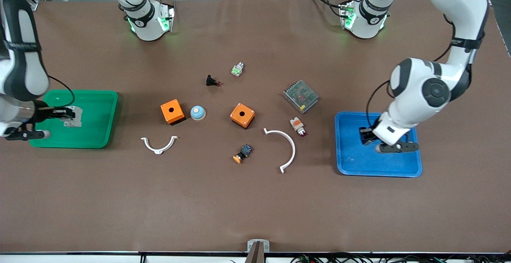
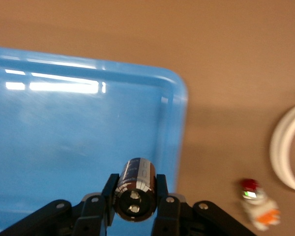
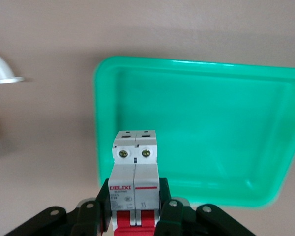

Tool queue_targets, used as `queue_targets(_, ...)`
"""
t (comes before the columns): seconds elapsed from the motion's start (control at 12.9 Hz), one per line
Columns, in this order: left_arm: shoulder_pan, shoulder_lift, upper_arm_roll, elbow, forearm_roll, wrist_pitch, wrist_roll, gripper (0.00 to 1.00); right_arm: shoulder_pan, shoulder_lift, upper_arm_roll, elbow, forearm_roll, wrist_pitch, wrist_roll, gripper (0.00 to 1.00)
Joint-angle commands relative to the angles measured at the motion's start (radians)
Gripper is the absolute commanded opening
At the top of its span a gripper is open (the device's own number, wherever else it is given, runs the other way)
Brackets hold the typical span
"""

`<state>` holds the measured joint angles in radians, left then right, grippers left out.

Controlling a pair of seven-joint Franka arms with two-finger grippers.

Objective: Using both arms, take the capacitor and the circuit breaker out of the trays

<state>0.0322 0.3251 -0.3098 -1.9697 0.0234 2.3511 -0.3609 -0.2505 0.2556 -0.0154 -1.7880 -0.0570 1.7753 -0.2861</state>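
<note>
Jaws: left gripper (image 2: pixel 135 206) clamps capacitor (image 2: pixel 135 189) over blue tray (image 1: pixel 351 163); right gripper (image 3: pixel 136 216) clamps breaker (image 3: pixel 135 182) over green tray (image 1: pixel 102 135) | risk: I judge the round capacitor may roll free; the breaker could snag the rim toward 3 o'clock.

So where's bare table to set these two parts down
Bare brown table runs along the camera's edge, nearer than the white arcs. Also open: between the green tray and an orange box. The middle is crowded with small parts.
</note>
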Motion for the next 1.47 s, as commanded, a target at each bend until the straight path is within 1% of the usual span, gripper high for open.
queue_targets(0.0,-0.110,0.015,-0.003,0.014,0.021,-0.025,-0.194,0.00,0.143,-0.070,0.000,0.087,-0.004,-0.169,0.179,0.22)
queue_targets(0.16,-0.205,0.055,-0.005,0.015,0.021,-0.026,-0.348,0.00,0.282,-0.119,0.002,0.087,0.014,-0.223,0.347,0.22)
queue_targets(0.31,-0.299,0.095,-0.003,0.041,0.021,-0.021,-0.476,0.00,0.409,-0.125,0.000,0.084,0.096,-0.237,0.525,0.22)
queue_targets(0.39,-0.340,0.110,-0.003,0.055,0.021,-0.021,-0.545,0.00,0.471,-0.121,0.000,0.081,0.156,-0.235,0.604,0.22)
queue_targets(0.47,-0.381,0.127,-0.002,0.061,0.021,-0.018,-0.591,0.00,0.523,-0.116,0.000,0.079,0.190,-0.225,0.689,0.22)
queue_targets(0.62,-0.461,0.164,0.000,0.069,0.021,-0.015,-0.683,0.00,0.623,-0.084,-0.001,0.078,0.195,-0.167,0.778,0.21)
queue_targets(0.78,-0.520,0.209,0.006,0.074,0.021,0.020,-0.749,0.00,0.683,-0.029,0.000,0.078,0.201,-0.104,0.849,0.21)
queue_targets(0.85,-0.532,0.232,0.006,0.074,0.021,0.049,-0.768,0.04,0.715,0.000,0.000,0.076,0.209,-0.068,0.879,0.21)
queue_targets(1.01,-0.550,0.259,0.006,0.075,0.021,0.065,-0.779,0.27,0.750,0.059,0.000,0.076,0.242,0.008,0.906,0.21)
queue_targets(1.09,-0.558,0.259,0.009,0.074,0.023,0.063,-0.779,0.34,0.761,0.088,0.000,0.064,0.262,0.059,0.907,0.21)
queue_targets(1.16,-0.558,0.262,0.009,0.074,0.023,0.063,-0.779,0.52,0.778,0.102,0.000,0.039,0.281,0.125,0.909,0.21)
queue_targets(1.24,-0.557,0.270,0.011,0.075,0.021,0.063,-0.780,0.86,0.795,0.123,-0.001,0.018,0.281,0.180,0.912,0.21)
queue_targets(1.32,-0.552,0.267,0.011,0.078,0.021,0.062,-0.783,1.00,0.797,0.141,-0.001,0.012,0.281,0.209,0.912,0.21)
queue_targets(1.4,-0.542,0.256,0.012,0.092,0.021,0.047,-0.783,1.00,0.800,0.167,-0.001,0.010,0.281,0.229,0.912,0.21)
